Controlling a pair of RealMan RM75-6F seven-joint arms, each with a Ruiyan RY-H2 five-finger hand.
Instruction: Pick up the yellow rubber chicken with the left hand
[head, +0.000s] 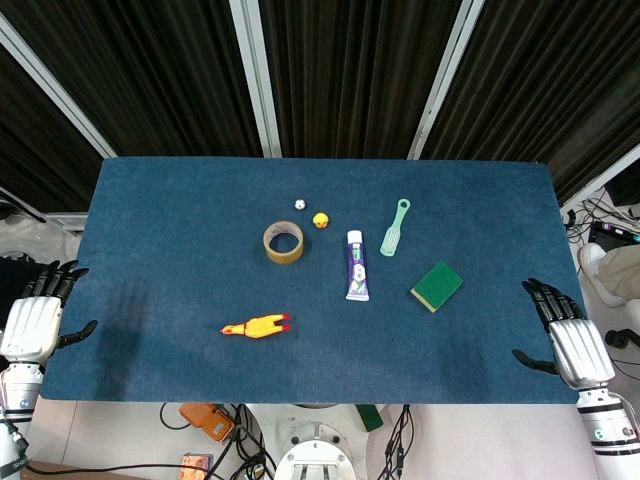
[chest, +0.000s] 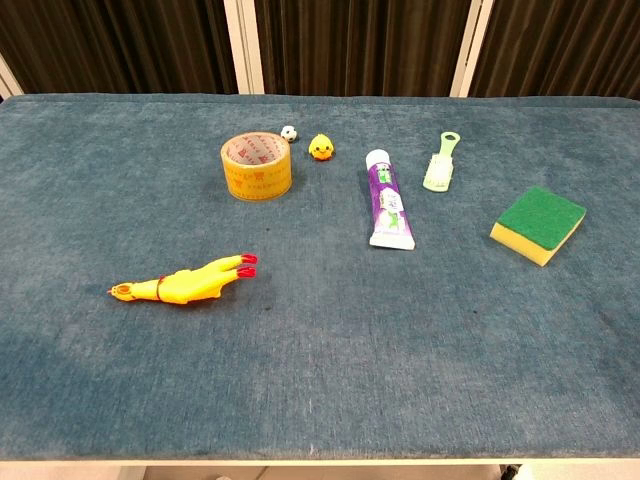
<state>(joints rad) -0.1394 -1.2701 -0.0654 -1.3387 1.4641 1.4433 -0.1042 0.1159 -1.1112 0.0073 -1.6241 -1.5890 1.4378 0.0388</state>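
The yellow rubber chicken lies flat on the blue table, near the front and left of centre, its red feet pointing right. My left hand hovers at the table's left edge with fingers apart and nothing in it, well to the left of the chicken. My right hand sits at the right edge, also spread and holding nothing. Neither hand shows in the chest view.
A roll of tape, a small duck and a tiny ball lie behind the chicken. A toothpaste tube, a green brush and a green-and-yellow sponge lie to the right.
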